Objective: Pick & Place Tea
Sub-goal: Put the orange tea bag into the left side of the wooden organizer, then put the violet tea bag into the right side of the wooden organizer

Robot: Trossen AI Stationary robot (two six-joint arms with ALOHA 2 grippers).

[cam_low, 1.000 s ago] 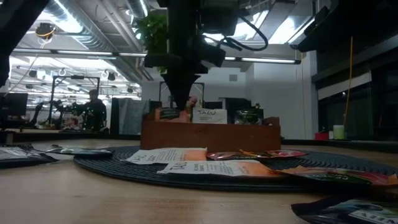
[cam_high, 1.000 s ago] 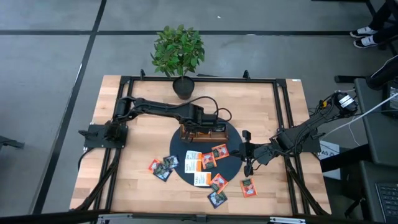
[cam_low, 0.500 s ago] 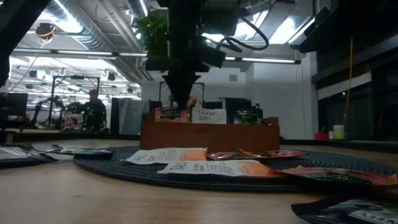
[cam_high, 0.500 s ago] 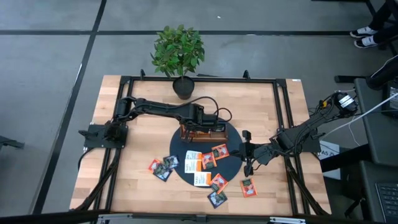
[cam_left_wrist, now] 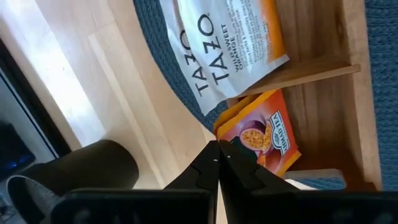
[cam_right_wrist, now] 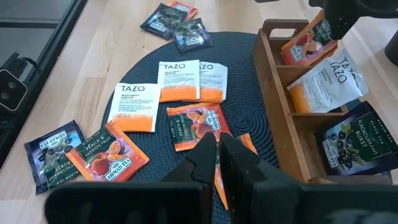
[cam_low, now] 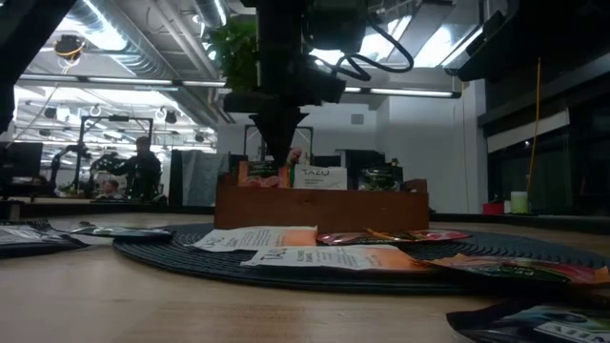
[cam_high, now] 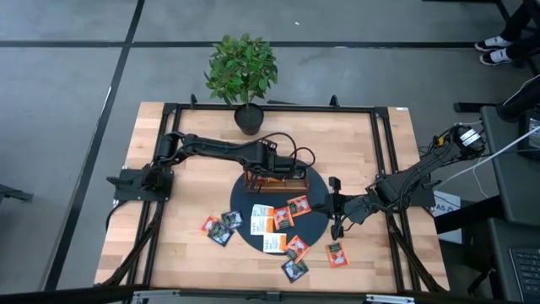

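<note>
The left hand (cam_high: 268, 173) is seen in the centre of the high view, poised over the left end of the wooden tray (cam_high: 276, 181), which sits on the upper part of the round dark mat (cam_high: 316, 221). Its fingers are pressed together and nothing is gripped between them; in the left wrist view the tips (cam_left_wrist: 218, 155) are just above an orange sachet (cam_left_wrist: 261, 138) standing in the tray's end compartment, with a white Tazo sachet (cam_left_wrist: 224, 50) in the next one. The right hand (cam_high: 336, 221) is held at the mat's right edge, its fingers nearly together and empty. The remaining tea sachets (cam_high: 274, 218) are spread flat over the mat's lower half and on the bench (cam_high: 186, 245), some at lower left (cam_high: 221, 226) and one at lower right (cam_high: 337, 253). A potted plant (cam_high: 243, 72) stands at the bench's upper edge.
</note>
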